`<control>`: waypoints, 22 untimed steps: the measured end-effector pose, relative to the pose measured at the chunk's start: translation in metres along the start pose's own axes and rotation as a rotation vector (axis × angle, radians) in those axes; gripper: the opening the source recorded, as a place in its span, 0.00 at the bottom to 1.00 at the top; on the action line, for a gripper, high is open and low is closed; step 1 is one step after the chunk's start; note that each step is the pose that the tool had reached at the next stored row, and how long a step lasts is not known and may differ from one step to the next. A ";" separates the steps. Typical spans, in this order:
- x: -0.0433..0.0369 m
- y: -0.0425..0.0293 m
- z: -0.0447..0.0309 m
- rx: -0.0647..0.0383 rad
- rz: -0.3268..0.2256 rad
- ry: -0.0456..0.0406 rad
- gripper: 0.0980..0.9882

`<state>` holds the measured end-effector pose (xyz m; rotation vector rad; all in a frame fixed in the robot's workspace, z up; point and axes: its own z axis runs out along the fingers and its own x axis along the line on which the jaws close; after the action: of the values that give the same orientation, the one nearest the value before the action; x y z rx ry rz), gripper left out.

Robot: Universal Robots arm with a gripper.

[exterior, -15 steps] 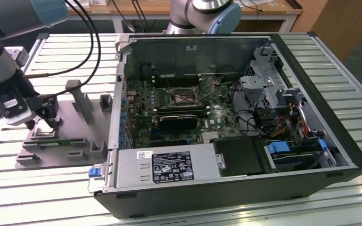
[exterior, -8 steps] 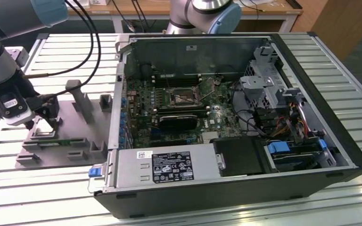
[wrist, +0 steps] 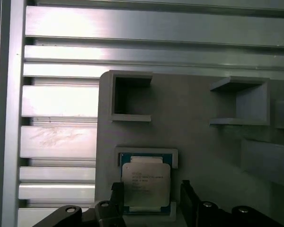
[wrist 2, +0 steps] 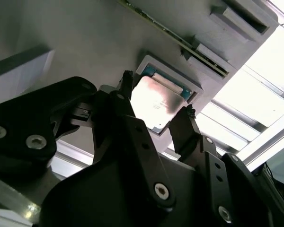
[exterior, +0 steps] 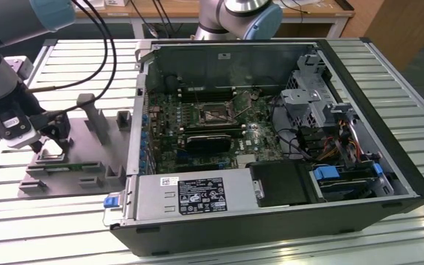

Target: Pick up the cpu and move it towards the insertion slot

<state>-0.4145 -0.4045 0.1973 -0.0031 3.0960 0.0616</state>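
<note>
black two-finger gripper [wrist 2: 157, 97]: parted, gripping nothing | flat square silver-topped cpu [wrist: 146, 182]: squarely between the fingertips [wrist 2: 184, 120], nested at edge of grey plastic fixture plate [wrist: 199, 137] | silver-framed insertion slot [exterior: 213, 113]: well apart

Grey plastic fixture plate [exterior: 86, 132] is laid on slatted aluminium table [exterior: 411, 110], at the exterior view's left of open black computer case [exterior: 271, 229]. Flat square silver-topped cpu [wrist: 144, 184] is seated in a fixture recess, flanked by black gripper [wrist: 150, 185] fingers [wrist: 185, 194]. Silvery-framed square insertion slot [exterior: 213, 114] is set inside the case, well apart.
</note>
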 end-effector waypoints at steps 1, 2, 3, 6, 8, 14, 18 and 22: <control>0.0002 0.0000 0.0004 0.000 0.006 -0.0002 0.55; 0.0005 0.0000 0.0008 0.001 0.013 -0.0006 0.55; 0.0010 0.0000 0.0011 0.001 0.019 -0.0007 0.55; 0.0024 0.0001 0.0023 0.001 0.025 -0.0011 0.55; 0.0025 0.0001 0.0038 0.001 0.026 -0.0011 0.55; 0.0028 0.0001 0.0067 0.000 0.026 -0.0008 0.55; 0.0028 0.0001 0.0069 -0.001 0.026 -0.0010 0.55; 0.0028 0.0001 0.0073 -0.010 0.027 0.0203 0.55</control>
<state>-0.4170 -0.4042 0.1900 0.0385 3.1162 0.0778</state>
